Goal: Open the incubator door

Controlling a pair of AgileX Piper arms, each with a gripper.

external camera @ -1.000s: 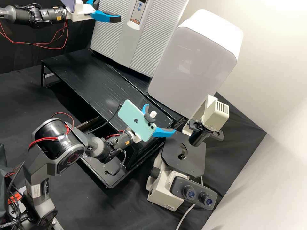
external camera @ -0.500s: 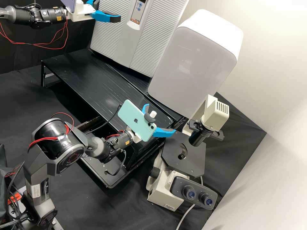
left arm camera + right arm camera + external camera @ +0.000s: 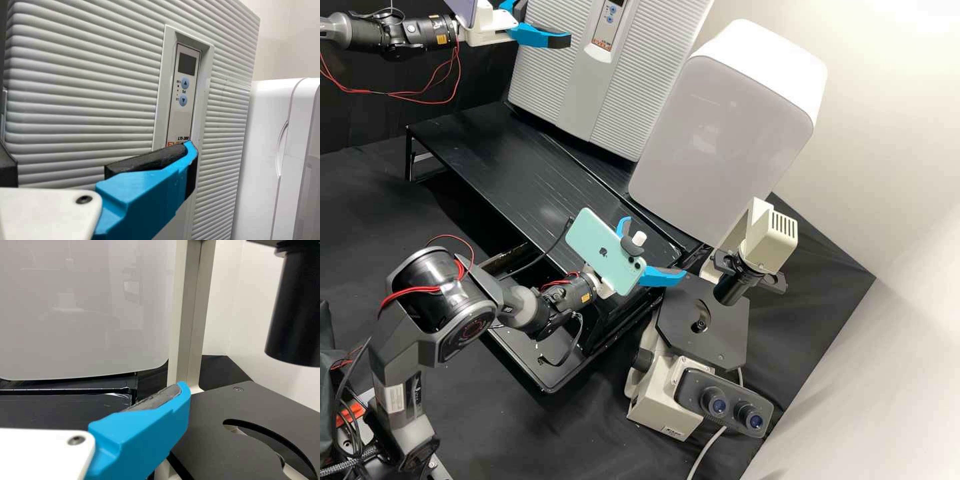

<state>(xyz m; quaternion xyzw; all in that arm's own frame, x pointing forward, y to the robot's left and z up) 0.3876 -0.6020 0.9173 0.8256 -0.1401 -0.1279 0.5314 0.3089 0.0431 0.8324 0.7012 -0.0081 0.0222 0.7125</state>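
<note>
While my left gripper (image 3: 544, 20) shifts slightly (fingers spread, as on my right gripper (image 3: 655, 245)), the incubator door (image 3: 550, 87) by the stand's (image 3: 513, 170) back edge remains unopened.

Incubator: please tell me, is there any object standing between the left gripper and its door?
Nothing visible stands between them. In the left wrist view, the door's ribbed front lies directly beyond the open left gripper.

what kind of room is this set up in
Probably a laboratory, or a corner made up as one: a microscope with two eyepieces stands beside a black bench, and a ribbed grey incubator with a small control panel stands at the back.
</note>
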